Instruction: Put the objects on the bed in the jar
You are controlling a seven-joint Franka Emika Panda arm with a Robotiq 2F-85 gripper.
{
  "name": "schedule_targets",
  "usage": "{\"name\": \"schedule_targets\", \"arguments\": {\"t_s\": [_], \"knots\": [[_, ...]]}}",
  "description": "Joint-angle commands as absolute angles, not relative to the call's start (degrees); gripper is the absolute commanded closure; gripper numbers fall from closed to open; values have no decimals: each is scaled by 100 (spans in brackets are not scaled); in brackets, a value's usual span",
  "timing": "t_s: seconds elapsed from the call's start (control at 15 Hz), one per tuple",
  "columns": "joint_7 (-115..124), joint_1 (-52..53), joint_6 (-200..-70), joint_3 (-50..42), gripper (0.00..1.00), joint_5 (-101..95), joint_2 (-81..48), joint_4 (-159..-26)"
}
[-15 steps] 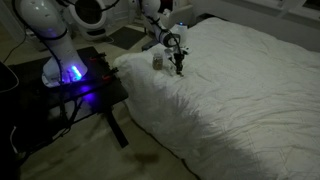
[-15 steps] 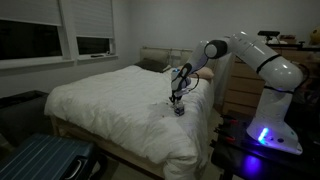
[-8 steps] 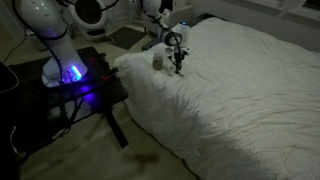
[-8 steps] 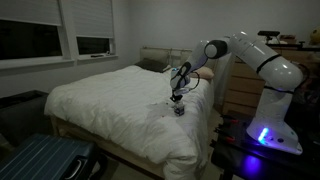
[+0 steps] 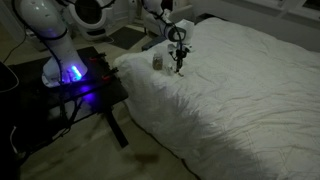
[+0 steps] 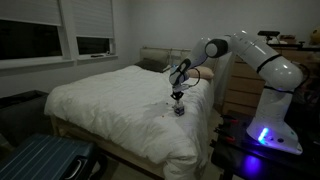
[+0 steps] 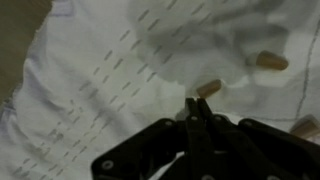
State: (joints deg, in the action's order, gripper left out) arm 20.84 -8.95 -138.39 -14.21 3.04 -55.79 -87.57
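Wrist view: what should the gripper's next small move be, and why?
Probably a short lift straight up, to check the grip. The gripper is shut low over the bed, with a brown bit at its tips; whether that bit is pinched cannot be told. The jar stands close beside it.

A dim bedroom in a home. A large bed point(image 6: 110, 105) with a rumpled white quilted cover takes up most of the room, its padded headboard point(image 6: 152, 55) against the wall. Two dark windows point(image 6: 35, 42) sit behind it. A wooden chest of drawers point(image 6: 240, 95) stands alongside, on a carpeted floor point(image 5: 90, 150).
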Motion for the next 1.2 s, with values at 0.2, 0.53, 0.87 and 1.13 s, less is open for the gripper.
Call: {"name": "schedule_targets", "arguments": {"t_s": [0.2,0.53,0.87,1.13], "knots": [[2389,-705,-13548,-1550,99,289,-5086,-8933],[2384,-442,-13368,-1472,99,204,-4773,-9124],[2547,163,-13288,-1520,99,-87,-4295,-9596],[2872,565,-13044,-1543,99,-431,-3899,-9900]]}}
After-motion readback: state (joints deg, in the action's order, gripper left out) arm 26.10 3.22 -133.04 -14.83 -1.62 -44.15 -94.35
